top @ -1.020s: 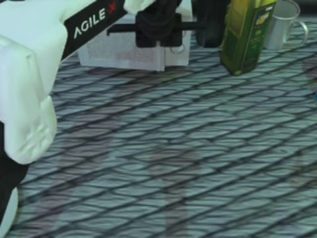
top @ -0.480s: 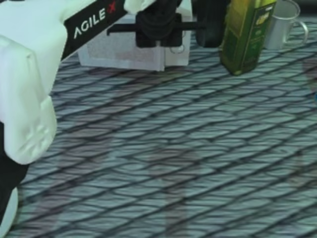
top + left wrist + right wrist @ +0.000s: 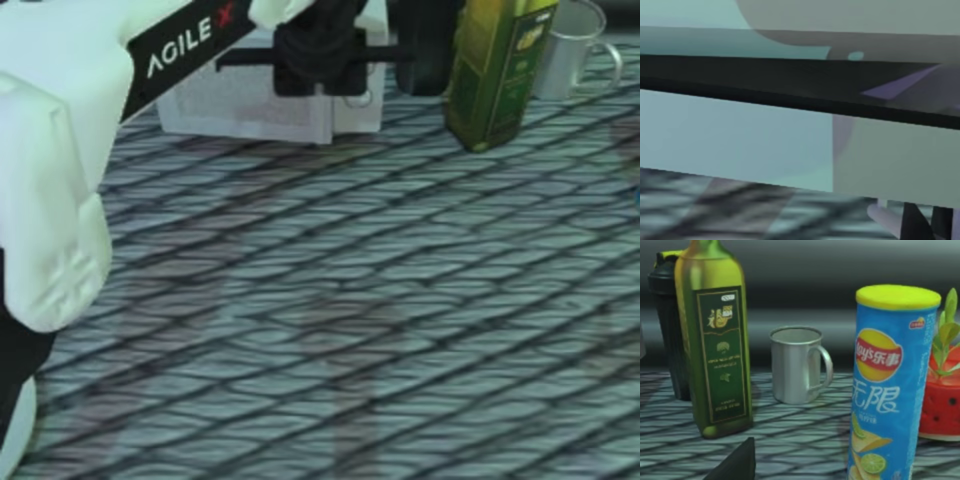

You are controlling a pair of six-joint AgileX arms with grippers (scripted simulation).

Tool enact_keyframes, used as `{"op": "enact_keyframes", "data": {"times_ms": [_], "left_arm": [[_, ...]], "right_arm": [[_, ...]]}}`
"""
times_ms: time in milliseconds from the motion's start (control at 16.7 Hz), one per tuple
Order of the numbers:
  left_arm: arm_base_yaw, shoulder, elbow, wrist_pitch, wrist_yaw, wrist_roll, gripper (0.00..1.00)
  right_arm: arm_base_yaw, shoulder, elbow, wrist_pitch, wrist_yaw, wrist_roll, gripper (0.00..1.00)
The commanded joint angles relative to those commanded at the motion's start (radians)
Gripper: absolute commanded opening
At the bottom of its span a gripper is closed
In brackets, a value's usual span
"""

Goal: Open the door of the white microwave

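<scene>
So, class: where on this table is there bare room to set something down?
The wide table in front of the white microwave and green bottle is bare. The back edge is crowded: microwave, left claw, bottle, metal mug.

I count one microwave (image 3: 270, 100) with one door (image 3: 245, 105) on the desk (image 3: 350, 330). Beside it I see one green bottle (image 3: 717, 345), one dark shaker (image 3: 667, 335) behind that, and one metal mug (image 3: 797, 365). There is one blue chip can (image 3: 890, 385) with a yellow lid, and one red watermelon-look pot (image 3: 942, 405) holding one leafy plant (image 3: 945, 335).
</scene>
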Motion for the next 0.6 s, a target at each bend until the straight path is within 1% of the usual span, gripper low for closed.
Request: {"op": "enact_keyframes", "data": {"times_ms": [360, 600], "left_arm": [[0.011, -0.103, -0.165, 0.088, 0.031, 0.078, 0.00], [0.012, -0.114, -0.182, 0.098, 0.035, 0.086, 0.00]], "right_arm": [[0.000, 0.000, 0.000, 0.000, 0.000, 0.000, 1.00], [0.000, 0.000, 0.000, 0.000, 0.000, 0.000, 1.00]]}}
